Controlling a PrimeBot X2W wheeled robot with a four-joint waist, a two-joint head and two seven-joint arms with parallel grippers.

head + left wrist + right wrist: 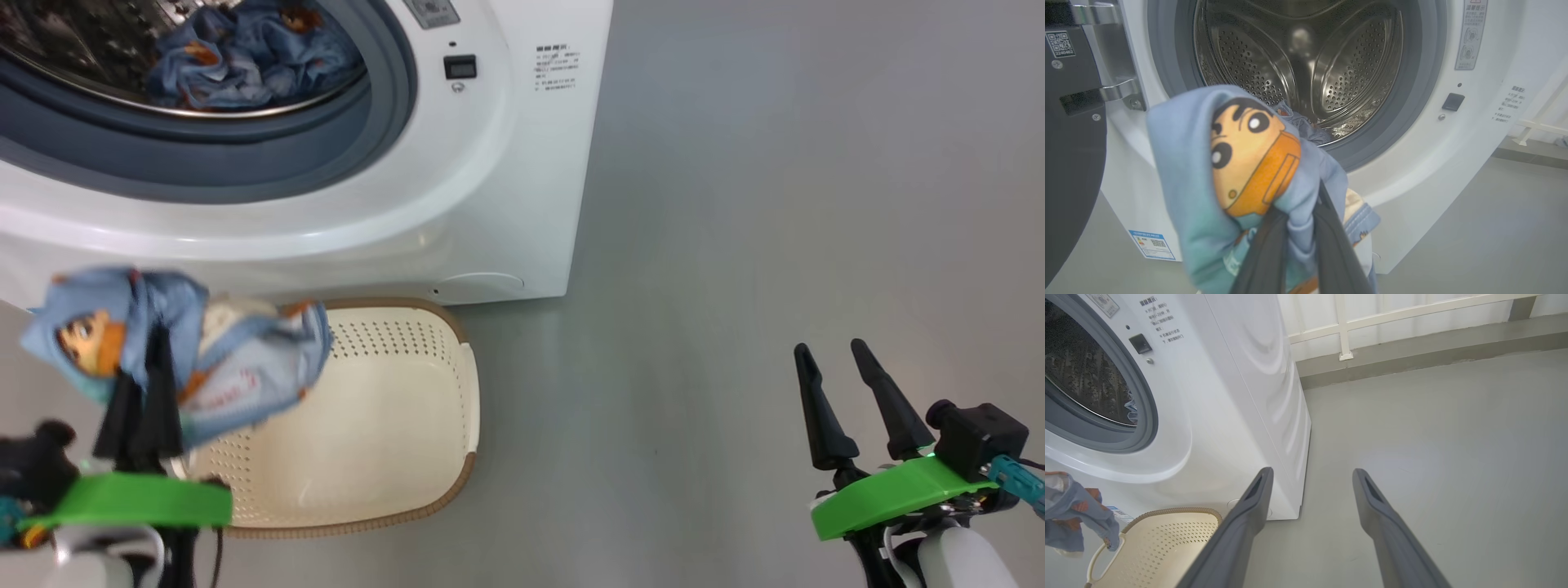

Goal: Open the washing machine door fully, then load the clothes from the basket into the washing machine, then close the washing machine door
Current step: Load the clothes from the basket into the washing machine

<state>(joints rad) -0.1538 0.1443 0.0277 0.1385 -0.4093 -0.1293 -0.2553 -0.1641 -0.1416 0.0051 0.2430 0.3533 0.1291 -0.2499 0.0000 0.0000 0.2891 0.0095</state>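
We've got the left gripper (147, 359) clamped on one garment (245, 367), lower left, over the left edge of the basket (408, 351). More clothes (245, 57) sit in the washing machine (490, 204) drum, upper left. Our right gripper (830, 345) is lower right, fingers apart, empty.

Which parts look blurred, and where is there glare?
Head view: the garment in the left gripper is smeared by motion; the basket is sharp. Left wrist view: bright reflections on the steel drum. Right wrist view: wavy highlights on the side of the washing machine.
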